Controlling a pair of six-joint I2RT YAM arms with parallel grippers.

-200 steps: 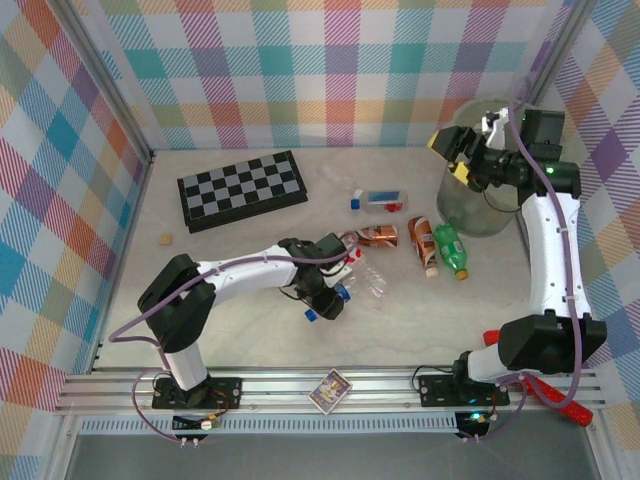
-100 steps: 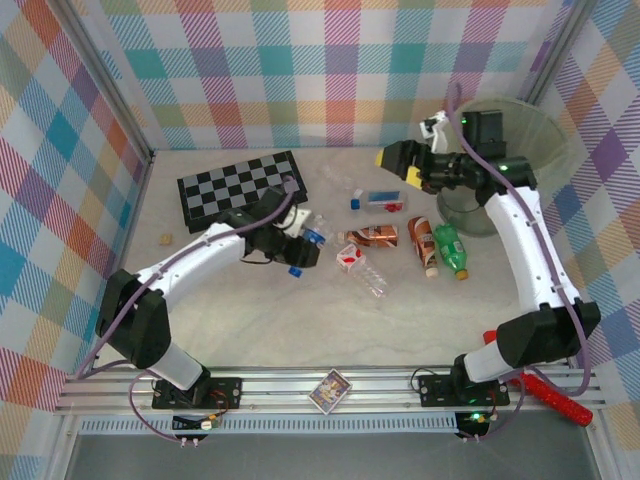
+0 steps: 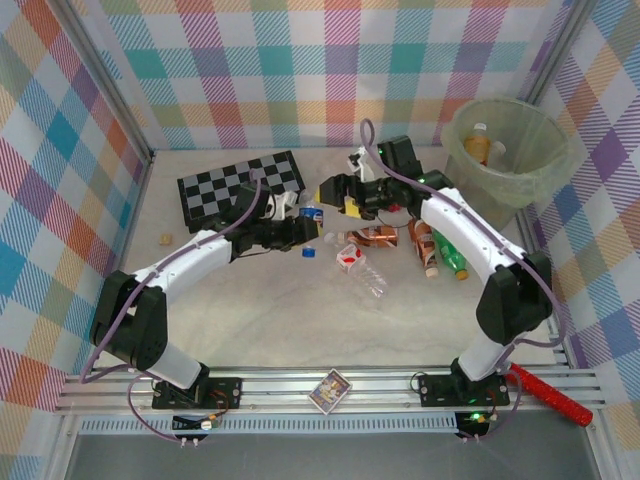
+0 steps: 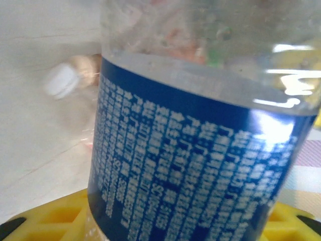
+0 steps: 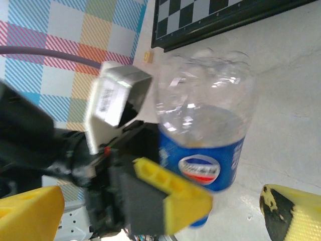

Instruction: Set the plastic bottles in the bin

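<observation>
My left gripper (image 3: pixel 298 232) is shut on a clear plastic bottle with a blue label (image 3: pixel 308 228), held off the table with its blue cap down. In the left wrist view the label (image 4: pixel 200 165) sits close above a yellow finger (image 4: pixel 50 221). My right gripper (image 3: pixel 337 200) stands open just right of that bottle; in the right wrist view the bottle (image 5: pixel 205 145) lies ahead of the wide-apart right gripper (image 5: pixel 160 206). Loose bottles lie right of centre: brown (image 3: pixel 378 235), red-labelled clear (image 3: pixel 360 268), green (image 3: pixel 452 250). The bin (image 3: pixel 540 165) at the back right holds bottles.
A black-and-grey chequered board (image 3: pixel 240 187) lies at the back left, also in the right wrist view (image 5: pixel 225 20). A small wooden cube (image 3: pixel 166 238) sits near the left wall. A colourful card box (image 3: pixel 330 390) and a red-handled tool (image 3: pixel 545 393) rest on the front rail.
The left arm lifted the blue-labelled bottle from the centre and carried it toward the board. The right arm swung from over the bin leftward to beside that bottle, staying open.
</observation>
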